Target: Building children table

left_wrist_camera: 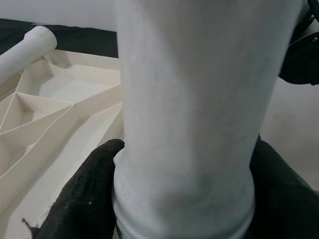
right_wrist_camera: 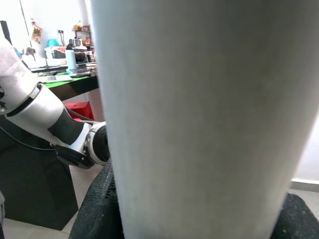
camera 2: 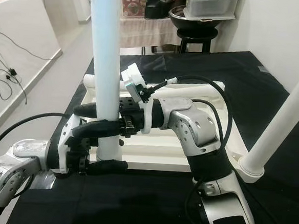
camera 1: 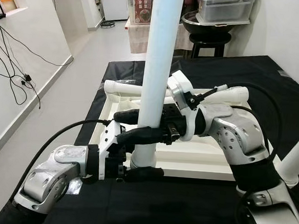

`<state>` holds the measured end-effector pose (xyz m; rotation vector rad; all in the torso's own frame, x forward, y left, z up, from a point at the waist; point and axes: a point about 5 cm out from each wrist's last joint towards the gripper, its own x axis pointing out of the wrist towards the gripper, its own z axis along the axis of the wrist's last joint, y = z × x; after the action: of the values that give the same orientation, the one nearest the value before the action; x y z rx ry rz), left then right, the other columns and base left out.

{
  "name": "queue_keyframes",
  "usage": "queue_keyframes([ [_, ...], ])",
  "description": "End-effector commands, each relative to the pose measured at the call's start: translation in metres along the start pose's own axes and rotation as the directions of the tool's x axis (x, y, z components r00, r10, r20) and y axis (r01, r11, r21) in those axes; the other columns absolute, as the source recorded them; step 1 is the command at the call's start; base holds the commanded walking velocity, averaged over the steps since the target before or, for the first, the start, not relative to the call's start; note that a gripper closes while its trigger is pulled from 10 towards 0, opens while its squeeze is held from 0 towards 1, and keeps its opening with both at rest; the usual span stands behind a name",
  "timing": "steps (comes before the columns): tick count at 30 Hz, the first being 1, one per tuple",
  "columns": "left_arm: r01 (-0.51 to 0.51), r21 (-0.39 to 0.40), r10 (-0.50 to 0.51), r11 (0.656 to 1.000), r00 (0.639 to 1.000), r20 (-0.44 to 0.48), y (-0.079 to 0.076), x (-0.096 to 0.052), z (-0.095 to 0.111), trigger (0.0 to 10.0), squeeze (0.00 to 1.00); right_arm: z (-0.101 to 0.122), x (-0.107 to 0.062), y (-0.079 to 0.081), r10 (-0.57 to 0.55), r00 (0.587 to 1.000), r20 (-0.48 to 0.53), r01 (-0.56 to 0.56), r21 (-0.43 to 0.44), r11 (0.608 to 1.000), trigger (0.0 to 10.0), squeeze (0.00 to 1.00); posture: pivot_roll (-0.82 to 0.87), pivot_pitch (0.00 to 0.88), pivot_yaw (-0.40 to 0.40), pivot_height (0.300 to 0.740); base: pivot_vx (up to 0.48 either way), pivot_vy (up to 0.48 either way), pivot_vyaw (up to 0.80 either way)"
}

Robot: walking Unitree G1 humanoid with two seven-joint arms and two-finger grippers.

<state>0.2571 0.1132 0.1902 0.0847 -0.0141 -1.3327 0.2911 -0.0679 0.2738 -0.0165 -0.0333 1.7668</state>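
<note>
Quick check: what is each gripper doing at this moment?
Left gripper: closed around the base of the upright white table leg.
Right gripper: closed around the same leg, higher up.

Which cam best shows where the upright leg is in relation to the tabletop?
Left eye view: the upright leg is held up at the near side of the upside-down tabletop, between the left gripper and right gripper. Right eye view shows the same. Left wrist view shows only the leg's collar close up; right wrist view just bare shaft.

table leg (camera 1: 160,66): top cut off | base hidden by left claw (camera 1: 142,152)
</note>
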Motion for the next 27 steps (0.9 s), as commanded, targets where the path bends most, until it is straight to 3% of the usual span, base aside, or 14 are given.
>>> queue_keyframes([
  [1,0.003,0.030,-0.002,1.000,0.999,-0.037,0.000,-0.003,-0.002,10.0,0.00,-0.008,0.003,0.002,-0.013,0.999,-0.035,0.014,0.031,0.999,2.9,0.00,-0.11,0.040,0.089,0.740,0.000,0.000,0.00],
  [4,0.000,0.037,0.002,0.999,0.999,-0.041,0.001,-0.003,-0.002,10.0,0.00,-0.009,0.002,0.002,-0.014,0.999,-0.039,0.016,0.038,0.999,2.3,0.00,-0.11,0.040,0.090,0.740,0.000,0.000,0.00],
  [5,-0.004,0.043,0.006,0.999,0.999,-0.044,0.002,-0.004,-0.002,10.0,0.00,-0.010,0.002,0.002,-0.026,0.999,-0.042,0.028,0.043,0.999,0.5,0.00,-0.11,0.040,0.090,0.740,0.000,0.000,0.00],
  [6,-0.007,0.048,0.010,0.999,0.999,-0.045,0.002,-0.004,-0.002,10.0,0.00,-0.011,0.002,0.000,-0.039,0.998,-0.044,0.041,0.046,0.998,0.0,0.00,-0.11,0.040,0.090,0.740,0.000,0.000,0.00],
  [12,-0.037,0.054,0.039,0.998,0.999,-0.038,0.005,-0.003,-0.002,10.0,0.00,-0.012,0.002,-0.007,-0.119,0.992,-0.028,0.120,0.041,0.992,0.0,0.00,-0.11,0.040,0.092,0.740,0.000,0.000,0.00],
  [13,-0.061,0.041,0.062,0.997,0.998,-0.027,0.008,-0.003,-0.002,10.0,0.06,-0.011,0.001,-0.012,-0.167,0.986,-0.011,0.168,0.034,0.985,0.0,0.00,-0.11,0.040,0.091,0.740,0.000,0.000,0.00],
  [14,-0.096,0.010,0.096,0.995,0.995,-0.006,0.012,-0.004,-0.001,10.0,1.00,-0.009,-0.003,-0.020,-0.241,0.970,0.015,0.240,0.029,0.970,0.0,0.00,-0.11,0.041,0.092,0.740,0.000,0.000,0.00],
  [17,-0.145,-0.022,0.145,0.989,0.989,0.013,0.017,-0.010,0.000,10.0,1.00,-0.005,-0.010,-0.032,-0.347,0.936,0.054,0.346,0.030,0.938,0.0,0.00,-0.11,0.040,0.092,0.740,0.000,0.000,0.00],
  [21,-0.168,-0.030,0.168,0.985,0.986,0.017,0.020,-0.017,0.000,10.0,1.00,-0.003,-0.015,-0.037,-0.401,0.913,0.074,0.399,0.037,0.916,0.0,0.00,-0.11,0.042,0.095,0.740,0.000,0.000,0.00],
  [23,-0.218,-0.036,0.218,0.975,0.976,0.018,0.023,-0.034,0.000,10.0,1.00,-0.001,-0.025,-0.045,-0.480,0.871,0.102,0.478,0.052,0.877,0.0,0.00,-0.11,0.041,0.097,0.740,0.000,0.000,0.00],
  [27,-0.253,-0.042,0.254,0.967,0.967,0.015,0.023,-0.049,0.001,10.0,1.00,0.001,-0.033,-0.047,-0.521,0.844,0.130,0.518,0.060,0.854,0.0,0.00,-0.10,0.041,0.091,0.740,0.000,0.000,0.00],
])
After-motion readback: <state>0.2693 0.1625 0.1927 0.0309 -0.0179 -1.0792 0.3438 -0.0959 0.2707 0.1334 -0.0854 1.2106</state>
